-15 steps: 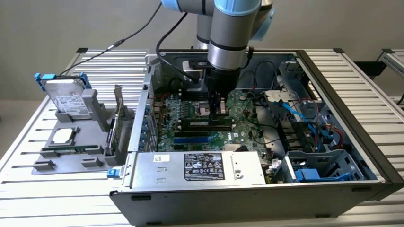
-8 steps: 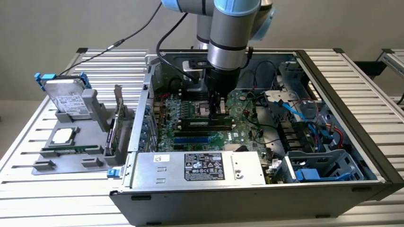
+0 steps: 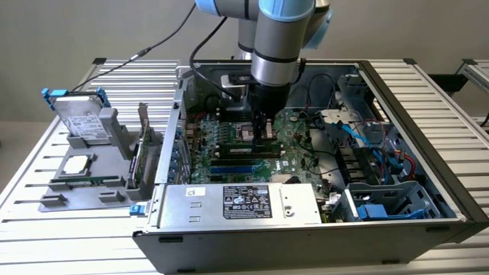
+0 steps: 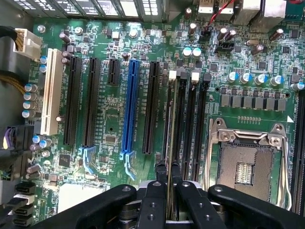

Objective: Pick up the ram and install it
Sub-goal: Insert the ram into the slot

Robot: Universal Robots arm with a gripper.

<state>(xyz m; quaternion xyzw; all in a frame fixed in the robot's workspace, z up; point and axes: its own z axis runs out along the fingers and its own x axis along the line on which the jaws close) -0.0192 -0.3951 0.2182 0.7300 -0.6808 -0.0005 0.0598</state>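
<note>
The ram [image 4: 169,129] appears edge-on in the wrist view as a thin green-gold strip. It runs along the memory slots [image 4: 190,124], lined up with the slot that has a white latch [image 4: 172,74]. My gripper [image 4: 168,174] is shut on it, with one black finger [image 4: 158,177] on each side of the stick. I cannot tell whether the stick is seated in the slot or hovering just above it. In the exterior view my gripper [image 3: 265,139] reaches straight down into the open computer case [image 3: 428,114], just above the motherboard [image 3: 229,143] beside the processor socket [image 4: 245,167].
A blue expansion slot [image 4: 129,105] and black ones lie beside the memory slots. The power supply [image 3: 244,203] sits at the case front, with cables and drive bays at the exterior view's right. Outside, a grey holder [image 3: 84,189] carries a hard drive [image 3: 80,117] and a dark expansion card [image 3: 142,146].
</note>
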